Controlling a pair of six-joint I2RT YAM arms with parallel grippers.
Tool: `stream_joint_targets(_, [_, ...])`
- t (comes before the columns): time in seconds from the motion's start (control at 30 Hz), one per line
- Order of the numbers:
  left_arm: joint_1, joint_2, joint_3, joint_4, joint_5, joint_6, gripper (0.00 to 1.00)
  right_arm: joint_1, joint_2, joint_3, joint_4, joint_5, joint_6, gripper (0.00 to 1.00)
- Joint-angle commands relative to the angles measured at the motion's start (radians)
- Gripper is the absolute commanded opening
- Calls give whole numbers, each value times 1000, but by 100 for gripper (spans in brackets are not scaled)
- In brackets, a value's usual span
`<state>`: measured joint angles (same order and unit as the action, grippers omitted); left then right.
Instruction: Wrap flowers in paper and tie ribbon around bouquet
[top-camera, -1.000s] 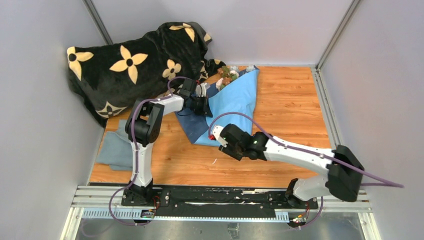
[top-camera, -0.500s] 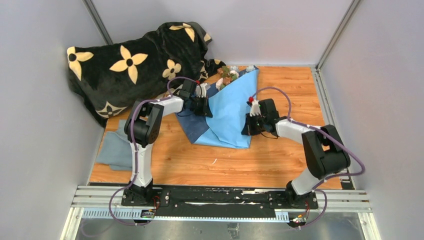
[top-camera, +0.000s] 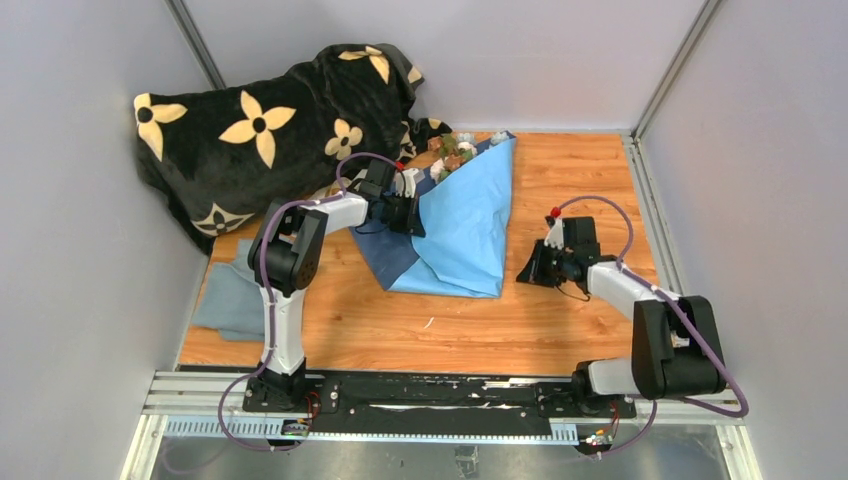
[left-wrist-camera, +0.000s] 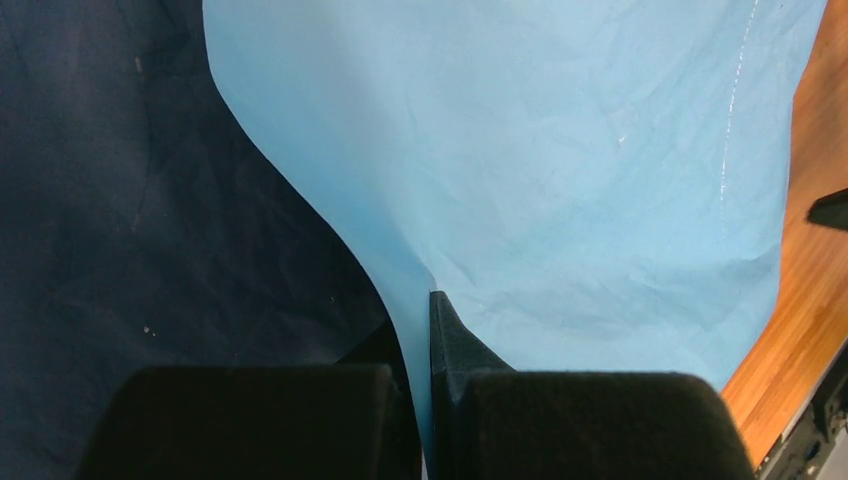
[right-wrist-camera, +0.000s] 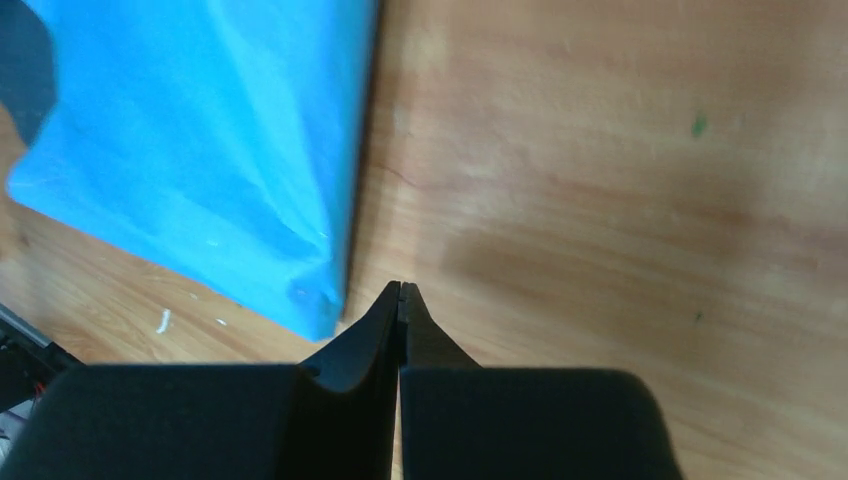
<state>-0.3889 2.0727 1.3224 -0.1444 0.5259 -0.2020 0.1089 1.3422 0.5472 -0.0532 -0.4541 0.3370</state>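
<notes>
As seen from the top camera, the paper (top-camera: 465, 225) lies folded in the middle of the counter (top-camera: 585, 180), light-blue side up. Its tip reaches the far edge, where the flowers (top-camera: 452, 152) poke out beside the black blanket (top-camera: 260, 120) heaped in the far left corner. We note a grey-blue cloth (top-camera: 228, 300) at the left edge. The left jaws sit at the paper's left border; the right jaws hang over bare wood toward the right edge, clear of the paper.

Left wrist: the left jaws are closed on the paper's (left-wrist-camera: 560, 170) edge, the sheet pinched between them, its dark side to the left.

Right wrist: the right jaws are pressed together, holding nothing, near the paper's (right-wrist-camera: 200, 150) corner, over the counter (right-wrist-camera: 620, 200).
</notes>
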Motion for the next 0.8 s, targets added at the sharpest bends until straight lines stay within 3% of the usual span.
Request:
stream_joint_targets(0.0, [-1,-7,-29,-57,-40,47,0,21,-7,154,-38,-79,-96,0])
stream_joint_targets(0.17, [-2,-1,-20,-66,-45,49,0,22,262,356,172,-368,-41,0])
stream_joint_targets(0.37, [-1,2,-8,-102,-72,86,0,19,556,524,211,-374,-12,0])
stream_joint_targets(0.53, [-1,11,10,-147,-88,119,0,-40,633,570,183,-274,11,0])
stream_joint_targets(0.67, [-2,11,13,-158,-94,136,0,-122,594,537,100,-97,35,0])
stream_joint_targets(0.77, [-1,7,10,-157,-83,133,0,-99,504,526,2,-12,-53,0])
